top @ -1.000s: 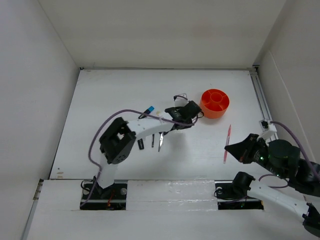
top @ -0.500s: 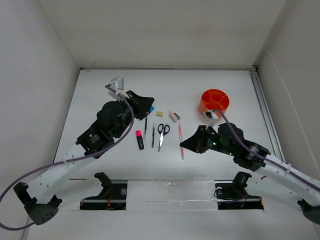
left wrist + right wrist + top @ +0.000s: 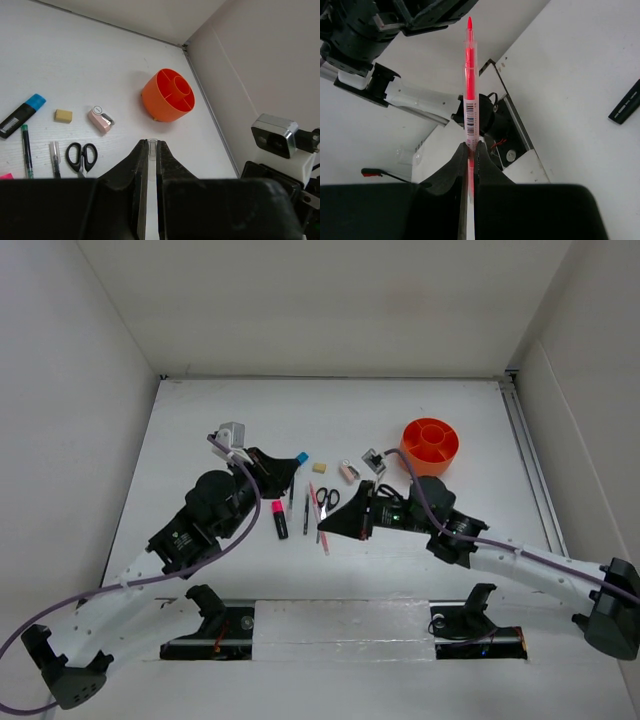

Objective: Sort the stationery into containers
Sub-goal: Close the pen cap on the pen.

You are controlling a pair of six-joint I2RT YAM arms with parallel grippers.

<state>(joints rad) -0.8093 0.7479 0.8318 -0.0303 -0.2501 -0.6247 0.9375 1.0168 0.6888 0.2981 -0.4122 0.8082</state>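
My right gripper (image 3: 330, 527) is shut on the pink pencil (image 3: 325, 546) and holds it above the row of stationery; the pencil (image 3: 469, 75) sticks out past my fingers. My left gripper (image 3: 285, 468) is shut on a thin clear-ended pen (image 3: 152, 150). The round orange tub (image 3: 430, 445) stands at the back right and also shows in the left wrist view (image 3: 168, 95). On the table lie the blue-capped marker (image 3: 22, 115), cream eraser (image 3: 63, 116), pinkish-beige piece (image 3: 101, 119), scissors (image 3: 81, 156), two dark pens (image 3: 26, 157) and the pink-and-black highlighter (image 3: 280, 520).
The white walls enclose the table on the left, back and right. A metal rail (image 3: 525, 440) runs along the right edge. The two arms reach close to each other over the row of stationery. A black item end (image 3: 626, 107) lies on the table near my right gripper.
My right gripper has carried the pink pencil leftward, from beside the scissors to over them and the pens. My left gripper has moved up and left.
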